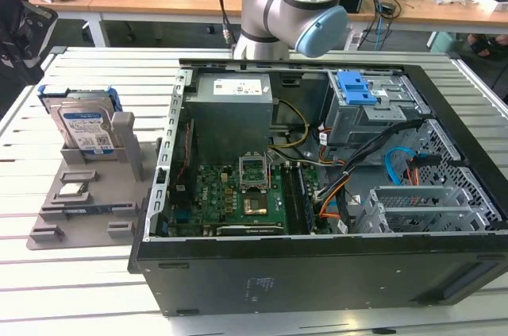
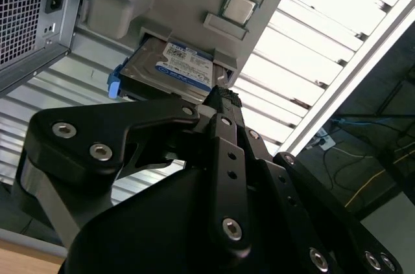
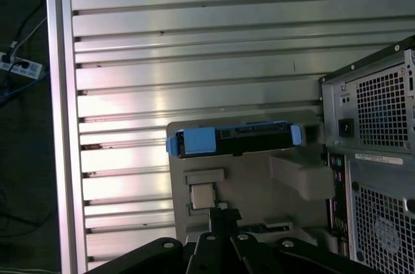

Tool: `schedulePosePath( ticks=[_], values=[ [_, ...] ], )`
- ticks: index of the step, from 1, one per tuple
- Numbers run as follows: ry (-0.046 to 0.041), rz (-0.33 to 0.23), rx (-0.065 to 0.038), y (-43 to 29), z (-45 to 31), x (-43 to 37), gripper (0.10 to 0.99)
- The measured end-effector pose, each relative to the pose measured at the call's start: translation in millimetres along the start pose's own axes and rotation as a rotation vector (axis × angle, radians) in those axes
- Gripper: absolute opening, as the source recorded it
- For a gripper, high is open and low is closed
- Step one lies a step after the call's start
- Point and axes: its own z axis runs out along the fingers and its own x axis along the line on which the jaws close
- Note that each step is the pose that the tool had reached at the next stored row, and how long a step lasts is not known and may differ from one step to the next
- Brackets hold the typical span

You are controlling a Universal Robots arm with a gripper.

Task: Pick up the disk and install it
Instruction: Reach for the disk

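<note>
The disk [image 1: 86, 128] stands on edge in a slot of a grey holder [image 1: 55, 201] on the exterior view's left, beside the open computer case. It is silver with a blue-and-white label and a blue carrier frame. Both wrist views look down on the disk [image 2: 170, 67] [image 3: 233, 139] from some distance. My gripper [image 3: 220, 212] [image 2: 222, 96] hangs above the holder, apart from the disk, its black fingers shut together on nothing. The arm [image 1: 294, 2] rises behind the case.
A small square silver chip [image 1: 73, 190] lies on the same holder. The open computer case [image 1: 317, 272] fills the middle of the slatted metal table [image 1: 71, 288]. Its grey drive cage with a blue latch panel [image 1: 355, 88] sits at the back right.
</note>
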Motion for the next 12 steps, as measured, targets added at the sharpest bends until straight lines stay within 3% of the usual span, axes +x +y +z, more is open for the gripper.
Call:
schedulePosePath(
  ticks=[12],
  values=[
    [0.0,0.0,0.0,0.8,0.2,2.5,0.102]
  ],
)
